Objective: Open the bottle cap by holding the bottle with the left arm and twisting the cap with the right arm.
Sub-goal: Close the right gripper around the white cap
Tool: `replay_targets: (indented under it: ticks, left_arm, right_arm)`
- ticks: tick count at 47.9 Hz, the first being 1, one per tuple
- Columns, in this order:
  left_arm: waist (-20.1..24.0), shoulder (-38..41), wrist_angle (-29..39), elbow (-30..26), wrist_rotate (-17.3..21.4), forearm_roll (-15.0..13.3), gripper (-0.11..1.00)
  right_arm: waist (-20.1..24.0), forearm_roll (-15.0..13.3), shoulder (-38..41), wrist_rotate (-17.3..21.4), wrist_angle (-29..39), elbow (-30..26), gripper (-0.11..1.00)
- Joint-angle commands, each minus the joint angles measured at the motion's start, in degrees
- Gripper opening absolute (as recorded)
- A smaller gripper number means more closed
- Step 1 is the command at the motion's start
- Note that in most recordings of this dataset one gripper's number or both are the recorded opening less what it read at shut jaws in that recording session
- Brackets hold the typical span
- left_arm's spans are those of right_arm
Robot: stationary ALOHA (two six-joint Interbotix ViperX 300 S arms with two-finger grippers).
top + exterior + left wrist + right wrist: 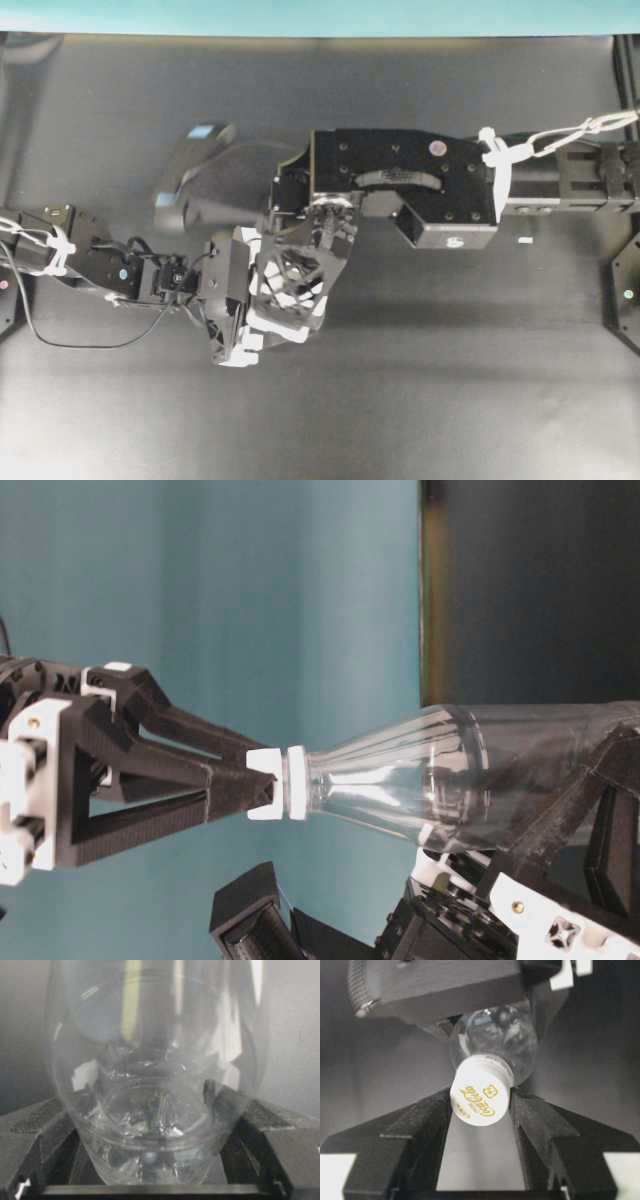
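The clear bottle [420, 770] stands roughly upright above the table, its body clamped between the fingers [47, 1127] of my left gripper [155, 1125]. Seen through the left wrist view, the bottle [155, 1080] fills the frame side-on. The white bottle cap [481, 1091], printed in gold, sits between the black tips of my right gripper [481, 1100], which touch it on both sides. In the table-level view the right gripper's [265, 783] black tips meet the cap [296, 782]. From overhead the right gripper [290, 290] and left gripper [232, 300] overlap and hide the bottle.
The right arm's boxy housing [400, 185] reaches in from the right over the black table [420, 380]. A small white scrap [525, 241] lies on the mat. A teal wall [300, 15] runs along the back. Black mounts stand at the side edges [628, 295].
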Motion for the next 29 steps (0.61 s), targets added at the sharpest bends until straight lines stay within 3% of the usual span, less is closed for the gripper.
replay_targets:
  ticks: [1,29]
  left_arm:
    - [0.18,-0.09,-0.18,-0.44,-0.26,0.18,0.81]
    - [-0.09,-0.09,-0.18,-0.35,-0.26,0.18,0.81]
  right_arm:
    - [1.23,0.18,-0.09,-4.39,-0.35,-0.7,0.37]
    - [1.23,-0.18,-1.49,-36.65,-1.14,2.99,0.37]
